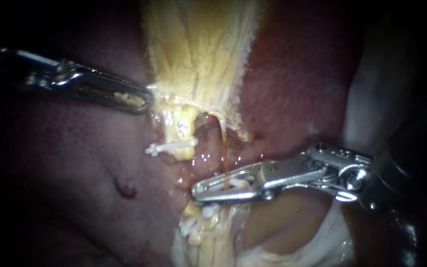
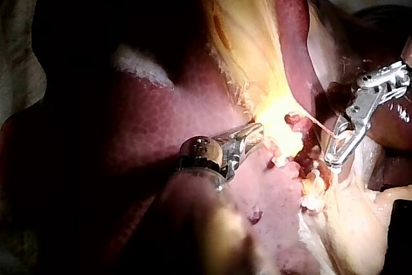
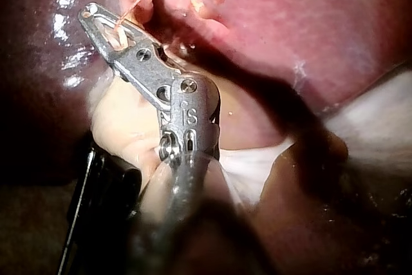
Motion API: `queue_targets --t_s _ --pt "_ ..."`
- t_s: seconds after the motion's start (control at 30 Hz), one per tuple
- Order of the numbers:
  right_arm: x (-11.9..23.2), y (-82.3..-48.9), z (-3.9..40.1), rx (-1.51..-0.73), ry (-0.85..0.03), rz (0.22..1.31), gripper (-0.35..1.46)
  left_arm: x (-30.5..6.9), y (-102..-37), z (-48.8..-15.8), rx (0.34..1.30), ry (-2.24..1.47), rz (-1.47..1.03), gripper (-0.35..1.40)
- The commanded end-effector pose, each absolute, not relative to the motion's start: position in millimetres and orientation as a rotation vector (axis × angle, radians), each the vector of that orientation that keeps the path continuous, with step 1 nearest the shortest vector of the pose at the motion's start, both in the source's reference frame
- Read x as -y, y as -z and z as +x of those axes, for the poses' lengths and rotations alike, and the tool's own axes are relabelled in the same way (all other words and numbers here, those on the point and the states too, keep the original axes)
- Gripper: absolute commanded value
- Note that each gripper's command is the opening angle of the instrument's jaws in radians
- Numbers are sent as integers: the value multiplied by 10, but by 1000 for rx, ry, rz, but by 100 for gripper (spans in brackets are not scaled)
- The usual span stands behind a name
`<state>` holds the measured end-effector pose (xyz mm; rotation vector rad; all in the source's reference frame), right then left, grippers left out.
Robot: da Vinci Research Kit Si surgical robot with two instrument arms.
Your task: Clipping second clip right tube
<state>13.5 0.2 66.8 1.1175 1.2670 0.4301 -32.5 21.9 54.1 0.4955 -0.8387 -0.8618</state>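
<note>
My right instrument (image 1: pixel 197 192): nearest the camera, its shaft comes in from the right and lies across the lower middle of the endoscope view.
Its jaws: clamped on a white clip (image 1: pixel 233 183) that sits between them, the tips almost meeting (the right wrist view shows the same narrow loop at (image 3: pixel 90 14)).
The right tube (image 1: pixel 223 148): a thin amber strand that arches off the yellow stump and runs down between my right jaws, inside the clip.
The lower clips (image 1: pixel 190 227): white, on the pale stalk just beneath my right jaws.
The left clip (image 1: pixel 170 147): white, lying across the yellow stump beside the right tube and apart from my right instrument.
My left instrument (image 1: pixel 147 101): farther back, coming in from the left. Its jaws are pressed together on the edge of the yellowish tissue (image 1: pixel 198 49), which draws to a point at their tip.
The liver (image 1: pixel 65 163): dark red, lying behind and around all of this.
</note>
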Motion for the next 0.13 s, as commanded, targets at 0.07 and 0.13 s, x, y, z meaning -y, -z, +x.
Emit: queue_targets --t_s 0.07,0.13 --pt "-2 -669 135 -1264 -434 1121 -35 -219 -541 -325 838 862 496 -35" --pt "-3 -670 135 -1258 -444 1129 -35 -219 -541 -326 838 862 495 -35"
